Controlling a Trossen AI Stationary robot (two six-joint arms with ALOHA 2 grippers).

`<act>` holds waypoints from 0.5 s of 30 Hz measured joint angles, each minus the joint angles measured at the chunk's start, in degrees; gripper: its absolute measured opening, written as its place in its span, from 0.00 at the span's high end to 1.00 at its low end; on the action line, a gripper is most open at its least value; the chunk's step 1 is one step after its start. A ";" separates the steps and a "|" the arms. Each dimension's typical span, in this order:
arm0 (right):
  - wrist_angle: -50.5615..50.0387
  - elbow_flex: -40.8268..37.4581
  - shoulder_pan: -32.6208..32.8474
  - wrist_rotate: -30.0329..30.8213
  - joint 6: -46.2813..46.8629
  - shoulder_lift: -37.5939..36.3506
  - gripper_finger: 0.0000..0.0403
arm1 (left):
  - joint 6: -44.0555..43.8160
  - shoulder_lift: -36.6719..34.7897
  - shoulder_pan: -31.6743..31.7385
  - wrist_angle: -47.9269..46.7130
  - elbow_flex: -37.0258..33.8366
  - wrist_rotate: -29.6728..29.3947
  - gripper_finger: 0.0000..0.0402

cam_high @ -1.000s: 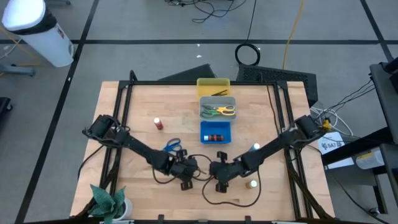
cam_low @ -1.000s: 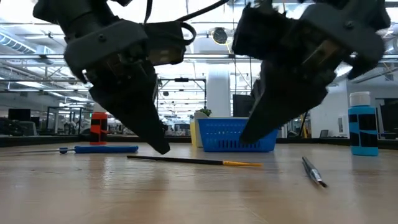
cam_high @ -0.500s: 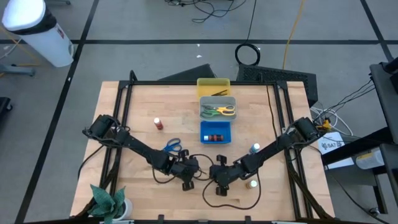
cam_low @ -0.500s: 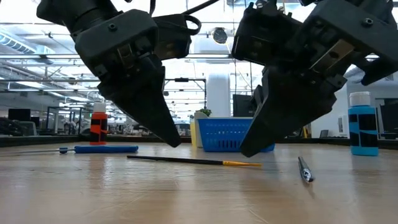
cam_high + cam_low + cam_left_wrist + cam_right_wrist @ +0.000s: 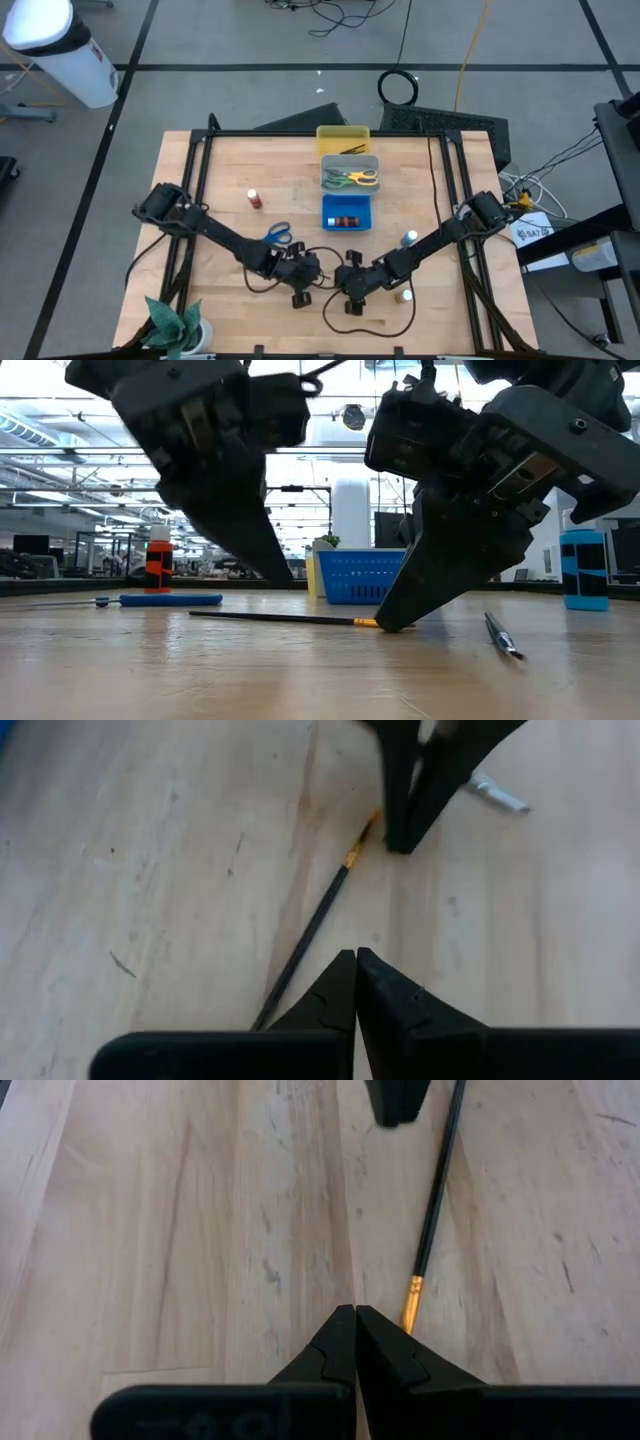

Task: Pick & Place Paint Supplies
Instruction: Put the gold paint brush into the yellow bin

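A thin dark brush with a gold ferrule [image 5: 280, 617] lies flat on the wooden table; it also shows in the left wrist view [image 5: 315, 925] and the right wrist view [image 5: 437, 1190]. My right gripper [image 5: 348, 296] [image 5: 385, 626] is shut, its tips down on the table at the brush's ferrule end. My left gripper [image 5: 303, 292] [image 5: 285, 575] is shut and empty, a little above the brush's handle end. A second brush with a silver ferrule [image 5: 503, 635] lies to the right. A red bottle [image 5: 255, 199], a blue bottle [image 5: 410, 238], a whitish bottle [image 5: 405, 296] and blue-handled scissors [image 5: 278, 234] stand or lie on the table. My right gripper meets the brush at its bristle end, just past the gold ferrule [image 5: 410, 1295], with the outer side of one shut finger [image 5: 385, 1345]. The fingers slant down from the table's right. The brush lies flat on the table. The exact touch is hidden by the finger.
At the far middle stand a yellow tray [image 5: 343, 129], a grey tray [image 5: 350, 158] with yellow and green scissors, and a blue tray [image 5: 335, 205] with a small bottle. A green plant [image 5: 175, 325] is at the near left corner. A dark cable loops near the grippers.
My right gripper has come down to the table and toward the left, onto the brush's ferrule end. The brush has slid a little toward the table's left, still flat. My left gripper has risen a little and gone toward the right.
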 joint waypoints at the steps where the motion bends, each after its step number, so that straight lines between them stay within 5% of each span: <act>1: 0.02 -0.02 0.00 0.01 -0.10 0.00 1.00 | 0.21 -0.51 0.00 -0.01 0.00 0.00 0.95; 15: 0.38 -0.38 0.91 5.29 -2.89 -2.39 1.00 | 3.06 -5.11 -0.44 0.32 0.00 -3.30 0.94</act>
